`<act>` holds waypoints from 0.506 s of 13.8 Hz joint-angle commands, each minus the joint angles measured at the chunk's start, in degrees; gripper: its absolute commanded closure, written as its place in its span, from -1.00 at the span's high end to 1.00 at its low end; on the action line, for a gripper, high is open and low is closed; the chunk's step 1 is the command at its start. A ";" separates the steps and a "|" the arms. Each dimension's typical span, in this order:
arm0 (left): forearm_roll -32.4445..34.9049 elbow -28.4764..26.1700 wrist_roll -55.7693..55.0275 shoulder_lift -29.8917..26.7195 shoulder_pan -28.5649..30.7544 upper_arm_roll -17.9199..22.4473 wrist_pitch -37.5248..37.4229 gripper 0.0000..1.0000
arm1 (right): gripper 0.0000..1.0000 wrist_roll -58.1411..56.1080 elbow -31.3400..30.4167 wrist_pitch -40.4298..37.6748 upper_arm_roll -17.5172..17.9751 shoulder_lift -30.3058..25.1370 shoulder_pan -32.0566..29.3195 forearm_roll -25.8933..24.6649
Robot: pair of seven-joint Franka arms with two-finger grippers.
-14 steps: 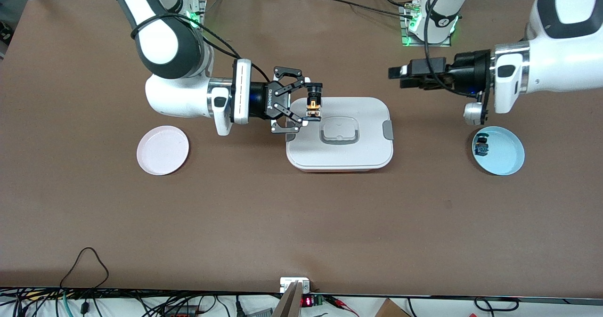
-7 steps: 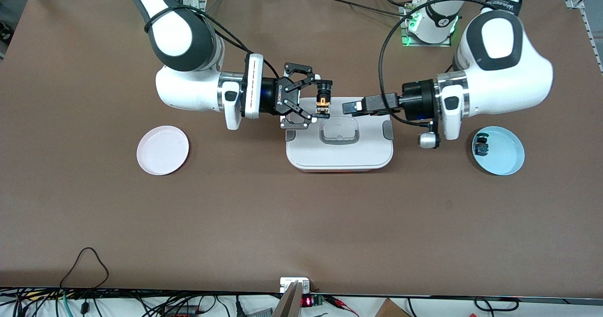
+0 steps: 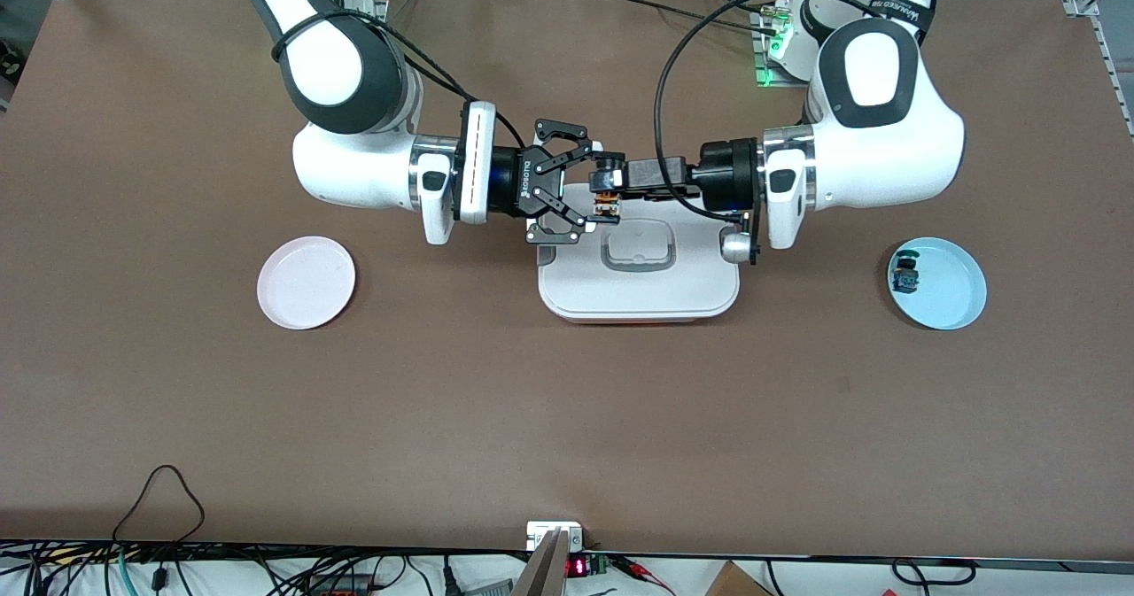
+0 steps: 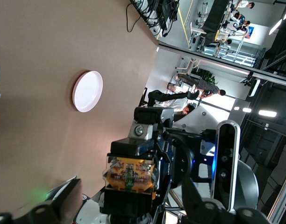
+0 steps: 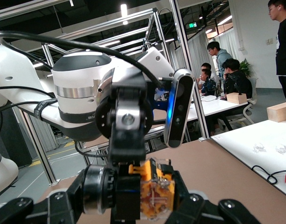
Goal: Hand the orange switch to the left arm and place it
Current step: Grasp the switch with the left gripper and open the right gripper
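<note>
The orange switch [image 3: 606, 199] hangs in the air over the edge of the white box [image 3: 638, 299] at the right arm's end. My right gripper [image 3: 601, 192] is shut on it. It also shows in the right wrist view [image 5: 154, 191] between the right gripper's [image 5: 143, 203] fingers. My left gripper [image 3: 622, 178] has reached over the box and meets the switch. In the left wrist view the switch [image 4: 130, 174] sits between the left gripper's [image 4: 129, 198] spread fingers, which stand apart from it.
A pink plate [image 3: 306, 282] lies toward the right arm's end and also shows in the left wrist view [image 4: 87, 91]. A blue plate [image 3: 955, 302] toward the left arm's end holds a blue-bodied switch [image 3: 905, 275]. Cables run along the table edge nearest the front camera.
My left arm has swung in from above the blue plate's end to the switch over the box. My right gripper shifted slightly toward the box, then held still with the switch.
</note>
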 commanded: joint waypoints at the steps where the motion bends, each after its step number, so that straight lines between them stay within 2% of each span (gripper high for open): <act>1: -1.59 0.69 4.16 1.08 0.20 -0.23 0.45 0.54 | -1.00 -1.10 1.33 0.70 -0.22 0.60 0.82 1.48; 4: -1.59 0.60 5.49 1.09 0.81 -0.23 0.45 0.00 | -1.00 -1.10 1.24 0.70 -0.22 0.69 0.82 1.56; 7: -1.59 0.60 5.23 0.91 1.69 -0.23 0.19 -0.01 | -1.00 -1.10 1.24 0.79 -0.22 0.69 0.82 1.56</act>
